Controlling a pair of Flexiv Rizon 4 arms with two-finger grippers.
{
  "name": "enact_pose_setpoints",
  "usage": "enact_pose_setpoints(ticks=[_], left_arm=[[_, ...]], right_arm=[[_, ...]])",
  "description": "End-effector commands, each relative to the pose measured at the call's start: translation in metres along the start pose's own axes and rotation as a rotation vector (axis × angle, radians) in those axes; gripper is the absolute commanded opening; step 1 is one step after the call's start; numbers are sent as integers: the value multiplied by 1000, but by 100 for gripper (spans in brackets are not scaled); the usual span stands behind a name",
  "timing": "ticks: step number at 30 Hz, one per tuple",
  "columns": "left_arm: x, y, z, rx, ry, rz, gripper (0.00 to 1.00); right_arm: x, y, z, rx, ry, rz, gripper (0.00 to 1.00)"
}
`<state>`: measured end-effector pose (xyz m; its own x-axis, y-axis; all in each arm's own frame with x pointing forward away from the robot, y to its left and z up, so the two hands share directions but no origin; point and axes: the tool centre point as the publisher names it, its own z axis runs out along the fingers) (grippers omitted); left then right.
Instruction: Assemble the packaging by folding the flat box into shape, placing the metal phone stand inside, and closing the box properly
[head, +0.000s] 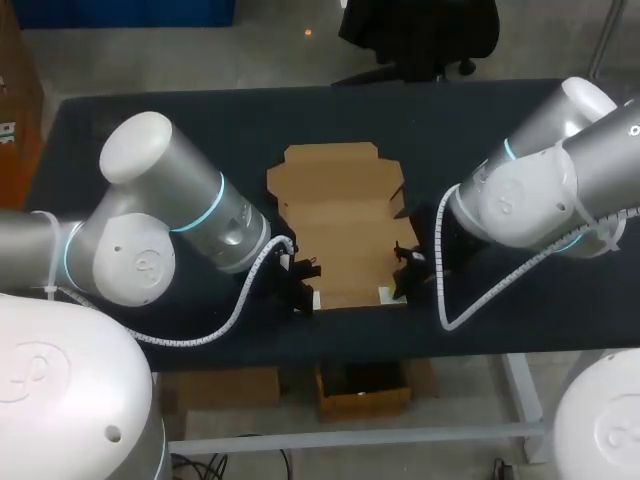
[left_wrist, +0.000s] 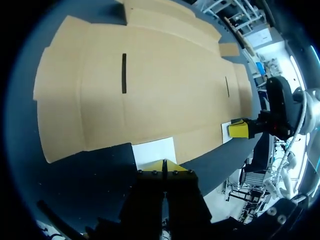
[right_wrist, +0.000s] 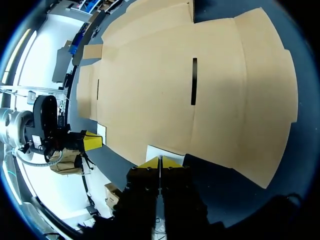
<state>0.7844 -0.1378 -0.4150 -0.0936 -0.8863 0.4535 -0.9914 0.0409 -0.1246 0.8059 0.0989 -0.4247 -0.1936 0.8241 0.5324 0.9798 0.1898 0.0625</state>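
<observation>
In the middle of the dark bench (head: 150, 110) lies the flat box (head: 342, 225), brown cardboard spread open and unfolded, two narrow slots cut in its panel. At its near edge sit two small white tabs, one at each corner. The left pincer (left_wrist: 164, 166) has its yellow tips pressed together at the near edge of the left white tab (left_wrist: 155, 152). The right pincer (right_wrist: 160, 162) is closed likewise at the right white tab (right_wrist: 165, 152) (whether either actually pinches the tab cannot be told).
</observation>
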Motion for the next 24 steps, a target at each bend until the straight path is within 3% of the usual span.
enact_pose_setpoints(ticks=[1, 24], left_arm=[[1, 0, 3, 9, -20, -4, 0], [-9, -1, -58, 47, -1, 18, 0]], right_arm=[[3, -3, 1, -13, -12, -1, 0], [-12, 0, -65, -148, 110, 16, 0]])
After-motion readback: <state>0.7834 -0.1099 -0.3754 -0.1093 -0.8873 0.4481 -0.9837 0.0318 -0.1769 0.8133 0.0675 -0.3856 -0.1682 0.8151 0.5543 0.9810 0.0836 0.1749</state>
